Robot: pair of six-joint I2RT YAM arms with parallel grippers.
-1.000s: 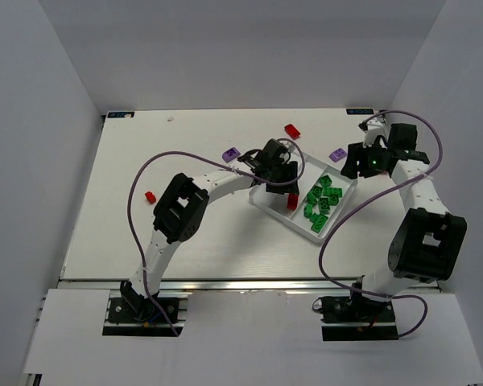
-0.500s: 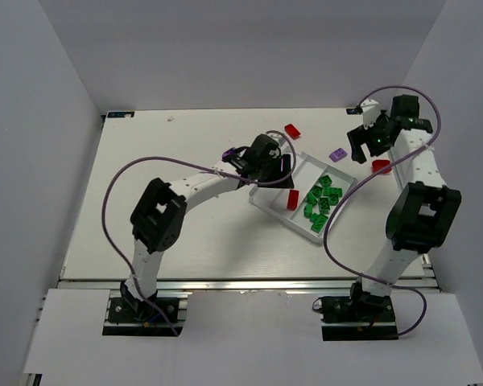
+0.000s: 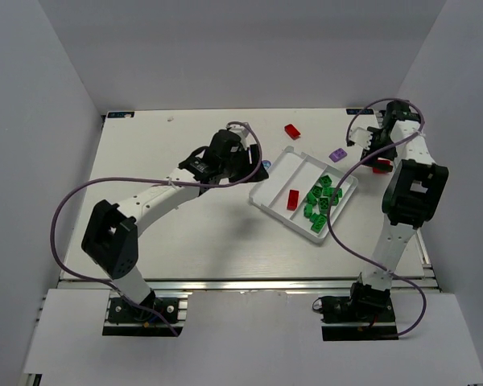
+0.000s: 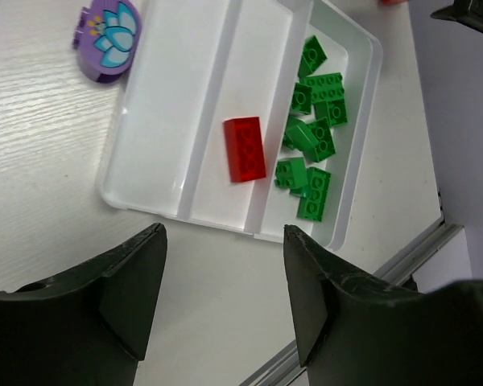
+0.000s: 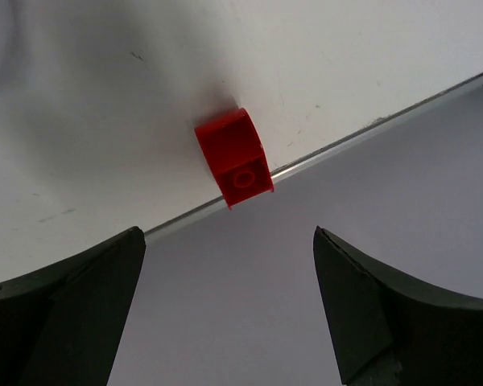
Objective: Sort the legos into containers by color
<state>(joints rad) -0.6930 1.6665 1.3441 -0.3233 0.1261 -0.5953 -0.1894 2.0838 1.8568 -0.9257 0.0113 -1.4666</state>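
We had the white table (image 3: 145, 233) filling the view, and on its right half the tray (image 3: 275, 175) lay askew, three long compartments side by side. Over to the arms: the left gripper (image 4: 223, 241) hung above the table just beside the tray's left side, fingers spread, and we saw nothing between them. The right gripper (image 5: 227, 241) was out at the table's right edge, jaws thrown wide, gripping nothing! Straight below it we spotted a loose red brick (image 5: 233, 157) sitting right on that edge. Down to the small stuff: green bricks (image 4: 312, 145) heaped in the compartment nearest the right edge, one flat red brick (image 4: 245, 149) in the middle one. A purple flower piece (image 4: 109, 36) sat on the table beside the tray, a purple brick (image 3: 336, 154) lay just off the tray's far rim, and a third red brick (image 3: 292, 130) rested near the far edge.
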